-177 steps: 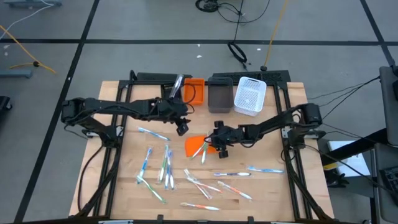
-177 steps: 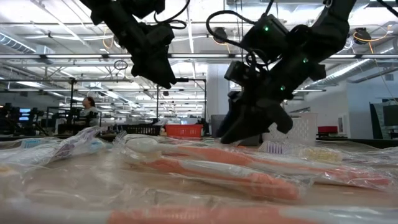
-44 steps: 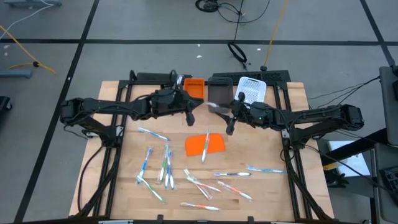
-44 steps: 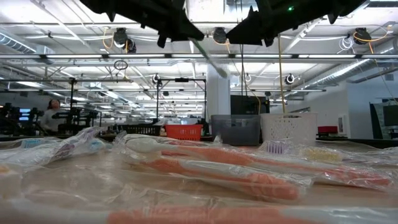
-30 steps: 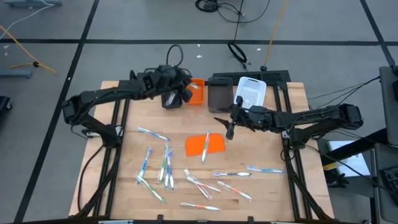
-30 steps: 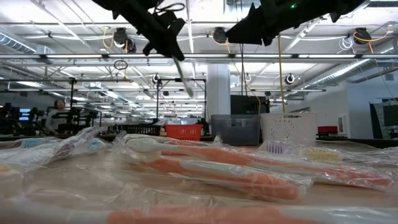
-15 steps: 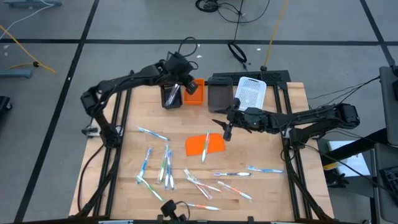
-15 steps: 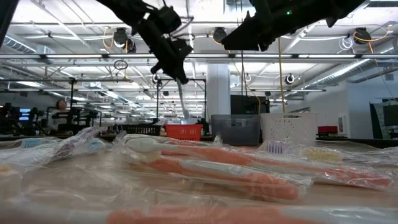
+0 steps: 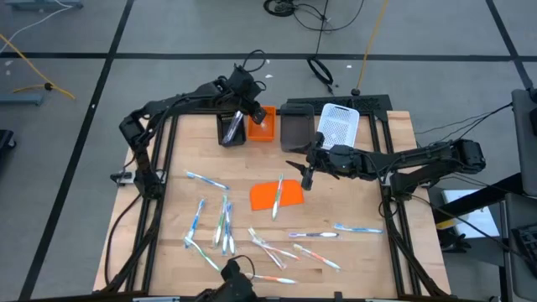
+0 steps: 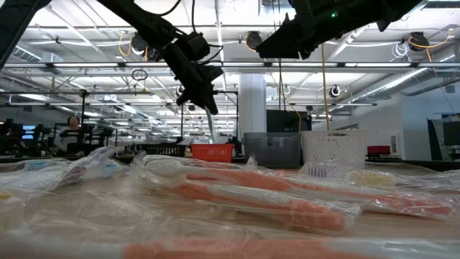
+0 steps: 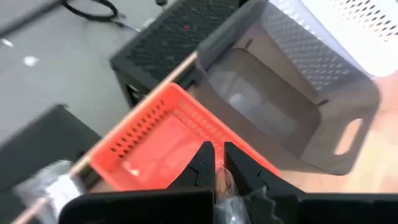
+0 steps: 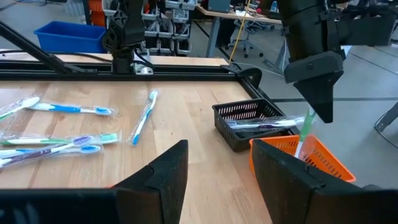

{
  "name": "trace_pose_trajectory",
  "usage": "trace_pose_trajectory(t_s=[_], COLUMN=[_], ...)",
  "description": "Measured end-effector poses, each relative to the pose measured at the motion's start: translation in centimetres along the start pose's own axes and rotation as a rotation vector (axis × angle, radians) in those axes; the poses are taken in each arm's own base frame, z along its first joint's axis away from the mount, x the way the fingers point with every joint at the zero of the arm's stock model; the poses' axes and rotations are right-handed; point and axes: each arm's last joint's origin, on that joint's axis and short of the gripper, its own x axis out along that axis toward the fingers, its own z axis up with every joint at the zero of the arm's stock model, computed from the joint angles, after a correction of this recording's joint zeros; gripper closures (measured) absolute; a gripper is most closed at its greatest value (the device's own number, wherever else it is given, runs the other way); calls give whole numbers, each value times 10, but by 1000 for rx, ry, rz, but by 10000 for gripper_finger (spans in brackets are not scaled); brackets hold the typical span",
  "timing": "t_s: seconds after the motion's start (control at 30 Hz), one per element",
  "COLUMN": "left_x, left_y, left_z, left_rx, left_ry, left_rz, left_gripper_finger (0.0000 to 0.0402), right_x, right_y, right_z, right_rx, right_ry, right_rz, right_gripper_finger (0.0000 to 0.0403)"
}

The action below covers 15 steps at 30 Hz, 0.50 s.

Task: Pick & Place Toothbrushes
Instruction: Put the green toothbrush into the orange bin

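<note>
My left gripper (image 9: 245, 113) hangs at the table's far edge, shut on a green and white toothbrush (image 12: 305, 134) that dangles over the orange bin (image 9: 263, 124). The low view shows this toothbrush (image 10: 210, 124) below the gripper (image 10: 203, 101). The black bin (image 12: 249, 124) beside it holds wrapped toothbrushes. My right gripper (image 9: 305, 179) is held open above mid-table, with nothing between its fingers (image 12: 168, 180). Several toothbrushes (image 9: 222, 222) lie loose on the wood, and one (image 9: 277, 197) lies across the flat orange sheet (image 9: 289, 195). My left gripper pinches the toothbrush's upper end (image 12: 310, 119) between its two fingers, coming from above and slanting down. The brush hangs nearly upright below the fingertips, clear of the table, with its lower end (image 12: 301, 148) at the orange bin's rim. Clear wrapper (image 11: 222, 185) shows between the fingers.
A grey bin (image 9: 297, 130) and a white perforated bin (image 9: 337, 128) stand right of the orange one along the far edge. More toothbrushes (image 9: 315, 235) lie at the near right. Black frame rails (image 9: 159, 168) run along both sides of the table.
My left gripper has moved across at about the same height to the orange bin at the far edge. It was part open and empty before, and has since shut on the toothbrush and brought it to the bin's rim.
</note>
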Motion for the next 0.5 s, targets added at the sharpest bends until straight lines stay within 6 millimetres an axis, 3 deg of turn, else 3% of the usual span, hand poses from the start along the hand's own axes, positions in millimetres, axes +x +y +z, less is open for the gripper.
trace_pose_trajectory(t_s=[0.3,0.5], left_x=[-1,20], left_y=[3,9], left_z=[0,-8], left_rx=[-8,-42], left_ry=[6,56], left_rz=[-1,0], left_gripper_finger=[397,397], right_x=[0,0], right_y=[0,0], right_z=[0,0], right_rx=[0,0], right_ry=[0,-2], right_rz=[0,0], right_gripper_finger=[234,234])
